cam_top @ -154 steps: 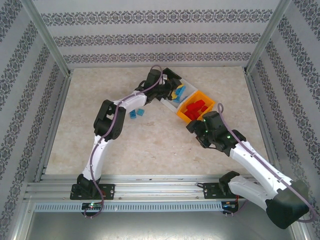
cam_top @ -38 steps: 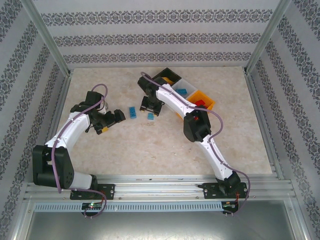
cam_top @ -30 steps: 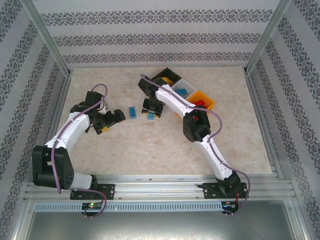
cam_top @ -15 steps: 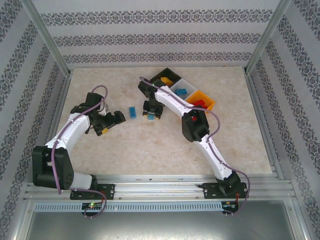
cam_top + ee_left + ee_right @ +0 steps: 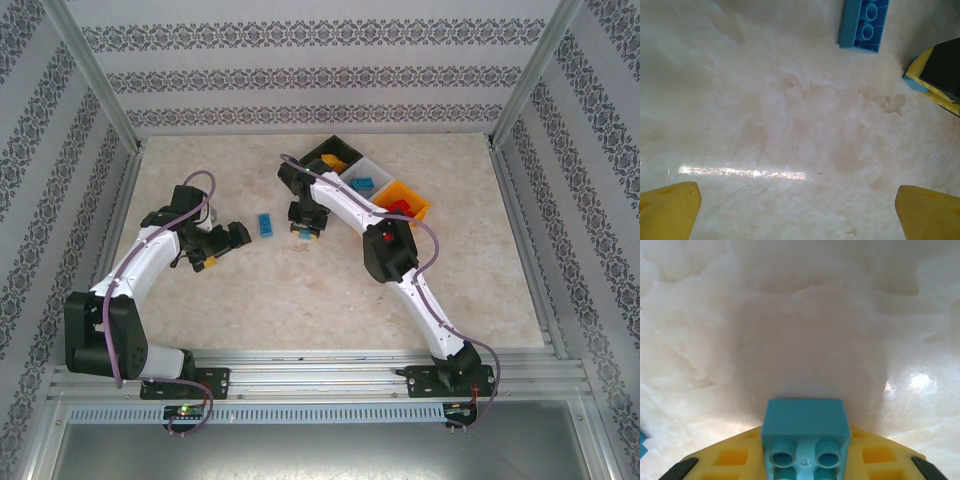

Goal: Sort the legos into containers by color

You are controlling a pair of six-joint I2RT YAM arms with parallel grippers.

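My right gripper is down on the table, left of the bins, and is shut on a small blue lego between its yellow fingers. A second blue lego lies loose on the table just to its left; in the left wrist view it is the blue lego at the top. My left gripper hovers left of it, open, with nothing between its fingertips. The containers stand in a diagonal row: a black bin holding yellow pieces, a white-grey bin holding blue ones, and an orange bin holding red ones.
Patterned walls and metal rails fence the marble table on three sides. The right arm's forearm stretches across in front of the bins. The tip of the right gripper shows at the right edge of the left wrist view.
The right gripper's jaws have closed onto the blue lego on the table. The left arm has moved away from the bins; the loose blue lego has not moved.
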